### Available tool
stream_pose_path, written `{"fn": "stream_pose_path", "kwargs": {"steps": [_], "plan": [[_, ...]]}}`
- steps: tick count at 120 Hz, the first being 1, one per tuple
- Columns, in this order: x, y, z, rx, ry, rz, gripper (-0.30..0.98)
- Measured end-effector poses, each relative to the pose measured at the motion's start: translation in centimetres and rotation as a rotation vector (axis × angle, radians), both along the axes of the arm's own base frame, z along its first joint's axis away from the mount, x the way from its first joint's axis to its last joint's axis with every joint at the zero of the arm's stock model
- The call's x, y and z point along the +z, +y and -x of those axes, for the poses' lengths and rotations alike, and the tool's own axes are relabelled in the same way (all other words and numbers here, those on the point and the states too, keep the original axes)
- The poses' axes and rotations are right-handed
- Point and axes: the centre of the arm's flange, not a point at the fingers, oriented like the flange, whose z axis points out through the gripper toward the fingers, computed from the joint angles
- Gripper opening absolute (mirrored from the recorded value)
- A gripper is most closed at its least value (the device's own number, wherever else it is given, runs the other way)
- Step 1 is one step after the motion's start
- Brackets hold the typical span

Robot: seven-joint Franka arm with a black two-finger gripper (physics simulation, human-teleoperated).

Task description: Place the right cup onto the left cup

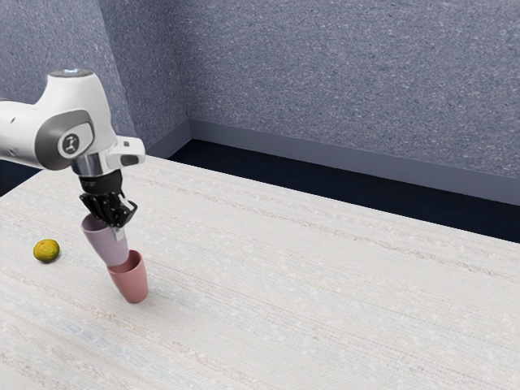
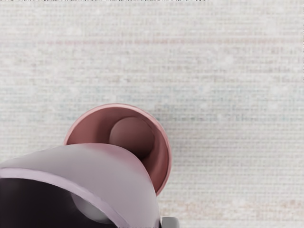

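Gripping the mauve cup near its rim, the end effector leaves the base free to enter (presumably) the pink cup.

- no words, numbers or brand names I can read in either view, tbh
- white arm has a little logo-like mark, too tiny to make out

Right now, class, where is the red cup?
The red cup stands on the table, toward the exterior view's left, with the held lilac cup partly hiding its rim.
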Motion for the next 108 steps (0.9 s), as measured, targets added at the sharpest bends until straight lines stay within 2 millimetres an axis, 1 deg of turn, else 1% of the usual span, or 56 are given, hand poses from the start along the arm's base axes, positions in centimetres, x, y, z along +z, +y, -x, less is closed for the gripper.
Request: {"fn": "stream_pose_path", "kwargs": {"steps": [28, 61, 108], "plan": [[-0.4, -0.5, -0.5, -0.009, -0.001, -0.003, -0.10], [-1.1, -0.4, -1.2, -0.008, 0.002, -0.005, -0.10], [-2.3, -0.4, -1.6, -0.008, 0.017, -0.007, -0.10]]}}
